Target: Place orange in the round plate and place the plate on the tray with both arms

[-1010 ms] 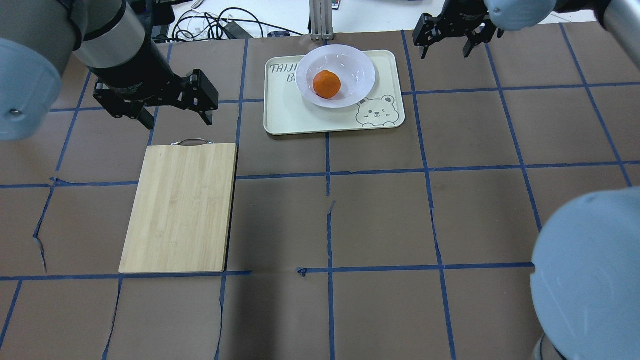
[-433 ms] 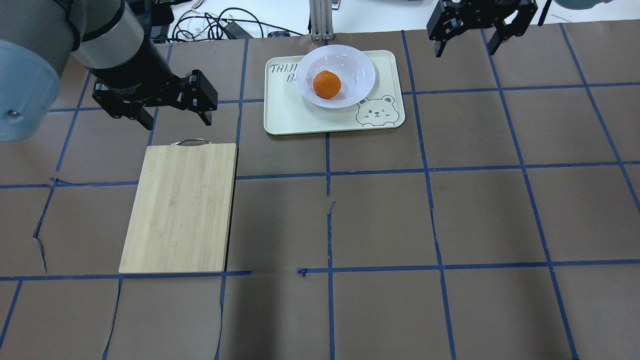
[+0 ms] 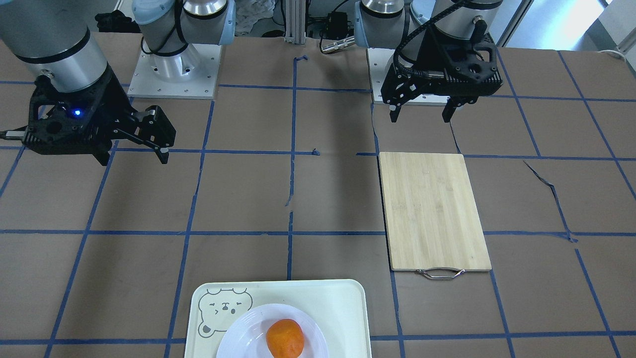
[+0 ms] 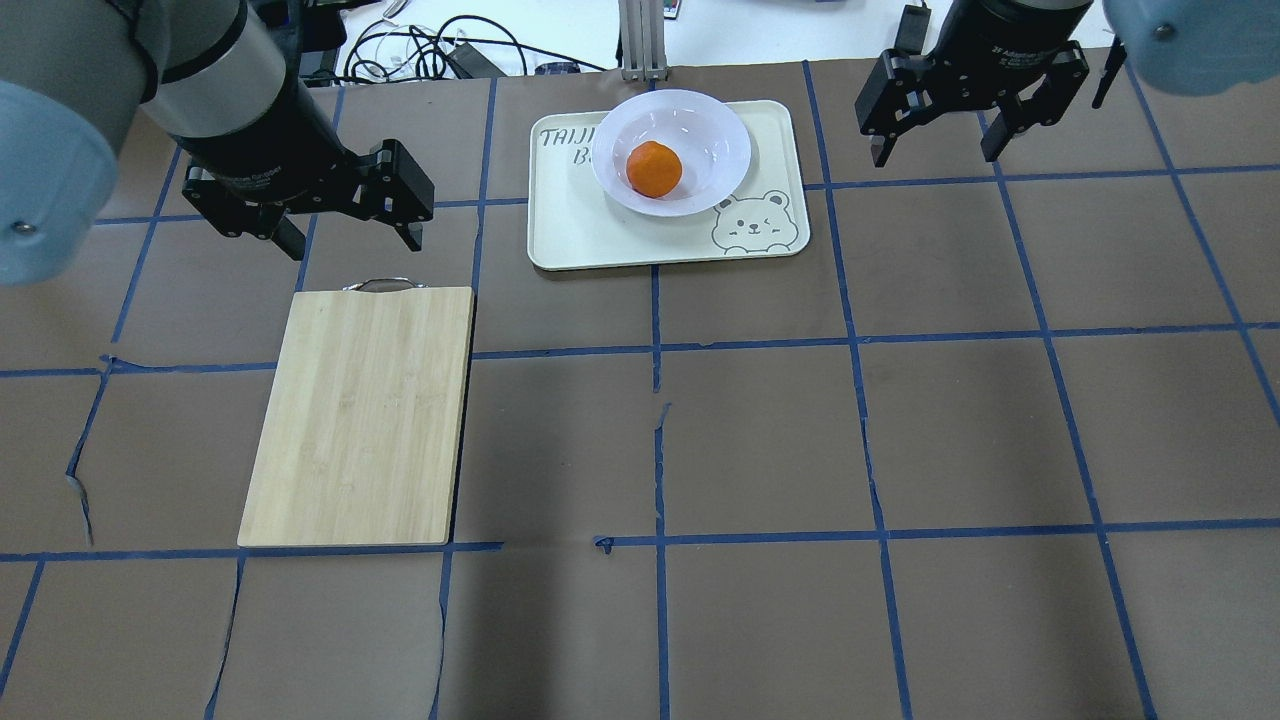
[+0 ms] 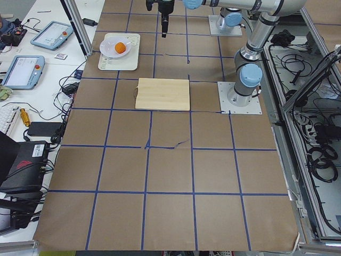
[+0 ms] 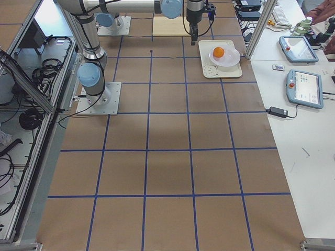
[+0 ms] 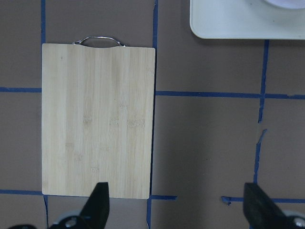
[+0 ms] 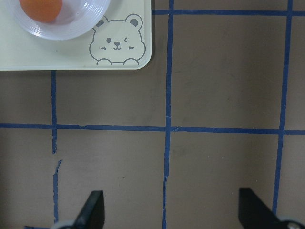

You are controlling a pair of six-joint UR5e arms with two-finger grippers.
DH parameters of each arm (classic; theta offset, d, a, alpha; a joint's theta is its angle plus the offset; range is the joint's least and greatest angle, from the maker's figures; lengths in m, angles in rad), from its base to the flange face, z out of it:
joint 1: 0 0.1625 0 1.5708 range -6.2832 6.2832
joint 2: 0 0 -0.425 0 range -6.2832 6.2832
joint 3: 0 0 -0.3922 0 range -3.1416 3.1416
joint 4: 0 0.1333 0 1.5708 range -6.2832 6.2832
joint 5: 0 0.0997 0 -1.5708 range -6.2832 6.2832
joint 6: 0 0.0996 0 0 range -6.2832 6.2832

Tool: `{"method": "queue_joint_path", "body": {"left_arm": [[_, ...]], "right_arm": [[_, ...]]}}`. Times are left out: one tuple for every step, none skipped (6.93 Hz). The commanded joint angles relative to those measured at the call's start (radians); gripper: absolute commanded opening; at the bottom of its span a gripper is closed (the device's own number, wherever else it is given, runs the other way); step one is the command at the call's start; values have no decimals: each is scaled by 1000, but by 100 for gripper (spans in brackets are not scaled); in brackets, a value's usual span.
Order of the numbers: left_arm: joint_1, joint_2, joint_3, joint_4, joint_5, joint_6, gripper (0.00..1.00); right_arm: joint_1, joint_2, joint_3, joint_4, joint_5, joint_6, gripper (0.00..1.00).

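Overhead, the left gripper (image 4: 352, 238) hangs spread wide and empty near one bamboo cutting board (image 4: 360, 415); its wrist camera catches only a corner of the tray (image 7: 224, 19); at centre that one cream tray carries one glossy white round plate (image 4: 720, 130), with one dimpled orange (image 4: 654, 168) in its well; the right gripper (image 4: 935, 152) gapes empty just beyond; two claws in all.

Brown blue-taped table (image 4: 760, 430), white benches (image 6: 309, 130)
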Motion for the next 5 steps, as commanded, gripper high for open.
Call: {"method": "queue_joint_path", "body": {"left_arm": [[7, 3, 0, -4, 0, 0, 100], [8, 3, 0, -4, -1, 6, 100], [8, 5, -2, -4, -1, 3, 100], [8, 3, -2, -4, -1, 3, 100], [8, 5, -2, -4, -1, 3, 100]], "right_arm": [[-3, -7, 14, -41, -5, -2, 100], [-3, -6, 15, -38, -5, -3, 100], [-3, -6, 26, -36, -5, -3, 100], [-3, -12, 36, -38, -4, -3, 100], [-3, -10, 37, -38, -4, -3, 100]]}}
